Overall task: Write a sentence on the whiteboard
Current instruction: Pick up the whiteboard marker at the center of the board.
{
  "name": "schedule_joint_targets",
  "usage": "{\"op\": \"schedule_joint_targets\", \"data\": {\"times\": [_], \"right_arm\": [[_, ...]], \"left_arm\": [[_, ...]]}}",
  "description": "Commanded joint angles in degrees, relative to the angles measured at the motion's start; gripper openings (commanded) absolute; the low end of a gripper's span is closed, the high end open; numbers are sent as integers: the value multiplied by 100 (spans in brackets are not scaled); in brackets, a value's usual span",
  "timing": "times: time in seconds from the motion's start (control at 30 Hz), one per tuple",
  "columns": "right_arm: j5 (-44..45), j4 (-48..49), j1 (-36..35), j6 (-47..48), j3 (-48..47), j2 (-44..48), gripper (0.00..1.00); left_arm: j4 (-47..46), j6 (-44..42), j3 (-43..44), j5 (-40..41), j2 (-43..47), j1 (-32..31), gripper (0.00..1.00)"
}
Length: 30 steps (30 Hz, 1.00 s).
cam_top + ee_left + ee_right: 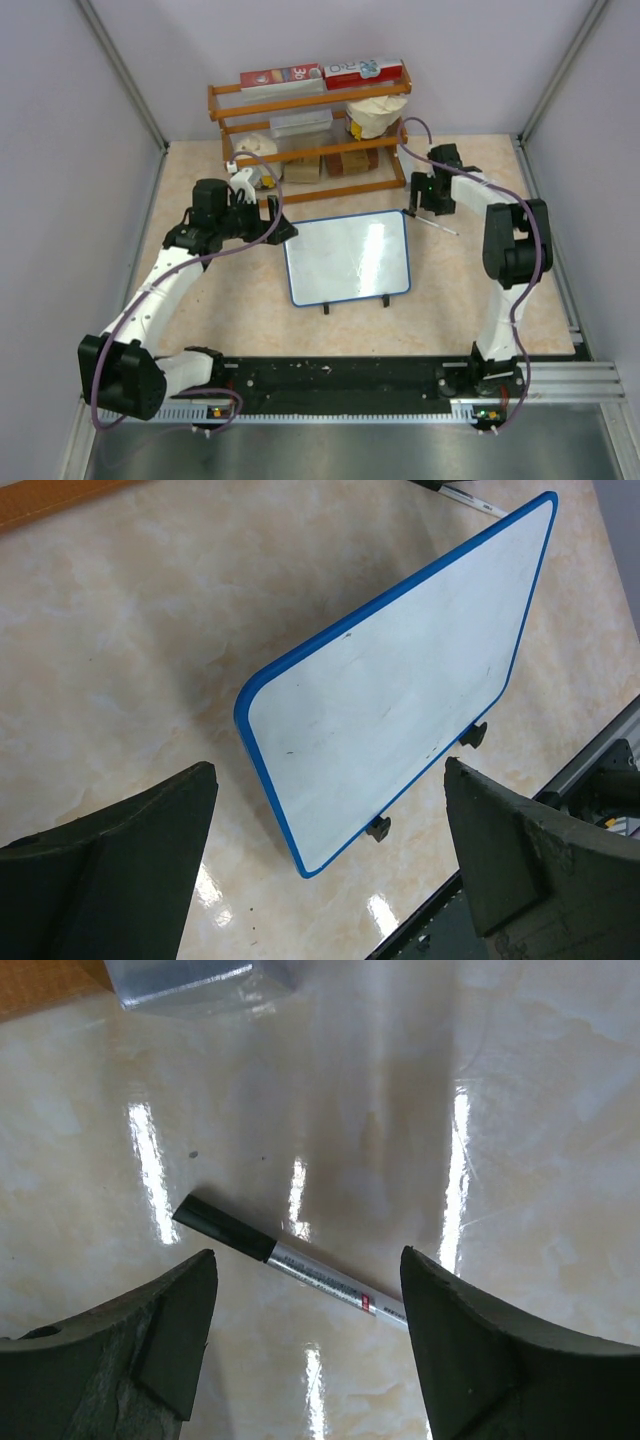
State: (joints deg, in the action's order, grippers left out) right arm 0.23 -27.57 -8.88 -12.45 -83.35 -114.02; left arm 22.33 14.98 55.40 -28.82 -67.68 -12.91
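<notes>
Running along the near edge, a black rail [340,380] carries both arm bases, and the marbled beige table [250,310] stretches away from it. Next out, at the middle of the table, lies the whiteboard [348,258], blue-framed, with its two small black feet pointing toward the rail. Its glossy face shows only glare and a few faint specks, and no words can be read on it from any view. The left gripper [330,780] hangs near the board's far left corner with its fingers spread wide and nothing between them. In its wrist view the board sits below and ahead, framed by the two dark fingers and clear of both. Just past the board's far right corner, the right gripper [308,1260] hovers low over a marker [290,1262] that rests on the table. The fingers stand apart on either side of it, and neither is seen pressing on it. The marker has a black cap and a silver barrel with a line of fine print and a small red mark, too small to read. Farthest back stands an orange shelf rack [310,100]. On its top lie two red-and-white boxes; the left one [282,77] bears what looks like "30", and the lettering on the right one [364,70] cannot be made out.
</notes>
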Motion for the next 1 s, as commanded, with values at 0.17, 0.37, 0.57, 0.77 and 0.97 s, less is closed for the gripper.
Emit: {"op": "schedule_joint_targets", "data": {"times": [0.17, 0.37, 0.57, 0.77, 0.97], "right_arm": [[-252, -336, -131, 172, -138, -173, 68], [-129, -714, -149, 67, -260, -481, 52], [-84, -829, -149, 23, -269, -648, 32], [-128, -882, -149, 41, -164, -595, 0], [-93, -873, -149, -29, 64, -333, 0]], "left_arm": [[-150, -74, 252, -282, -17, -19, 98], [-141, -22, 244, -238, 9, -19, 98], [-80, -4, 296, -264, 158, -19, 98], [-97, 92, 296, -396, 422, -19, 98], [0, 110, 323, -414, 528, -19, 98]]}}
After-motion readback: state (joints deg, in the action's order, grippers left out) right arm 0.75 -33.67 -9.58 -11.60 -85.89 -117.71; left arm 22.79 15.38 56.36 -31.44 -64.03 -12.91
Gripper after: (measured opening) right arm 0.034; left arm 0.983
